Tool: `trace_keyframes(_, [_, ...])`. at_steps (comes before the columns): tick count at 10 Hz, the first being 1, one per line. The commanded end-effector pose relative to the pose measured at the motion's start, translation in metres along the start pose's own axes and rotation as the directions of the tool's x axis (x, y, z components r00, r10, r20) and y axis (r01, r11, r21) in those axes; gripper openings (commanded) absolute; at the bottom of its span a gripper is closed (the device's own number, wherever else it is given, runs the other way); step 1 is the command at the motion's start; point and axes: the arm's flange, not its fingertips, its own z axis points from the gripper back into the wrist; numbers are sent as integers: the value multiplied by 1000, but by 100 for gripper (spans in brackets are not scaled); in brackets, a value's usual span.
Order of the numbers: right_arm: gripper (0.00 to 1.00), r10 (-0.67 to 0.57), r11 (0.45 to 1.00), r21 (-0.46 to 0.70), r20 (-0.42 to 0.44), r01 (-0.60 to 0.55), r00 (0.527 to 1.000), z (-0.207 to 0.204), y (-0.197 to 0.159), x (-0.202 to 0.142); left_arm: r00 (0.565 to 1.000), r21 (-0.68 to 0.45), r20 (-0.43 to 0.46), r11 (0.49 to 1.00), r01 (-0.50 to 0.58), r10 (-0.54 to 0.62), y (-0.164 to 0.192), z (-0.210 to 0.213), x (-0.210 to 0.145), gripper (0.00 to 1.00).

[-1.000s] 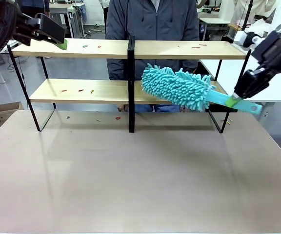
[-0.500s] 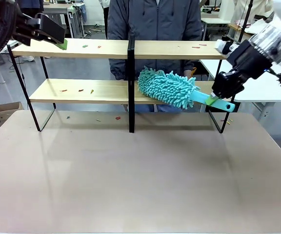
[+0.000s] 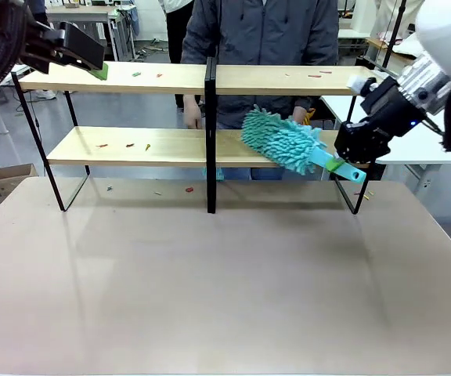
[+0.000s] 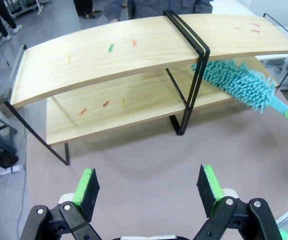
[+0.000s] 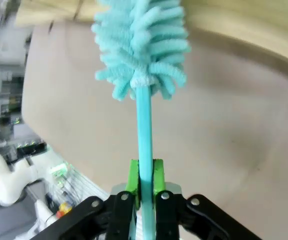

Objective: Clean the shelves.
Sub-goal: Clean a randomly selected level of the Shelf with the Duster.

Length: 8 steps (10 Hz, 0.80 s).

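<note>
Right wrist view: gripper (image 5: pixel 145 172) tight on duster (image 5: pixel 141 50)

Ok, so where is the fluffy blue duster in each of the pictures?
Front view: the duster is right of the middle, at the lower board of the shelves, its handle in the right gripper.
Left wrist view: upper right, just past the black post.
Right wrist view: top middle, its handle running down into the gripper.
Shared landmark: the light-wood shelves behind it.

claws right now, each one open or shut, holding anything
left claw: open, holding nothing
right claw: closed on the handle of the teal duster
</note>
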Motion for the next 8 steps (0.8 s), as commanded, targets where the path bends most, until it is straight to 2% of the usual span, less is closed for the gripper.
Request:
trace_keyframes(1, [13,-199,961,-190,38,202,979,7,1,-21,1000,-3,3,1000,-8,8,1,1,0,100])
trace_keyframes(3, [13,-267,860,-405,163,311,950,26,-3,-38,1000,-3,3,1000,-8,8,1,1,0,100])
trace_keyframes(4, [13,-239,812,-470,273,346,932,35,-1,-44,1000,-3,3,1000,-8,8,1,1,0,100])
trace_keyframes(5, [13,-176,803,-484,365,348,914,41,3,-48,1000,-3,3,1000,-8,8,1,1,0,100])
trace_keyframes(6, [13,-129,833,-465,364,300,923,41,9,-50,1000,-3,3,1000,-8,8,1,1,0,100])
trace_keyframes(8, [13,-104,892,-397,287,217,952,36,15,-52,1000,-3,3,1000,-8,8,1,1,0,100])
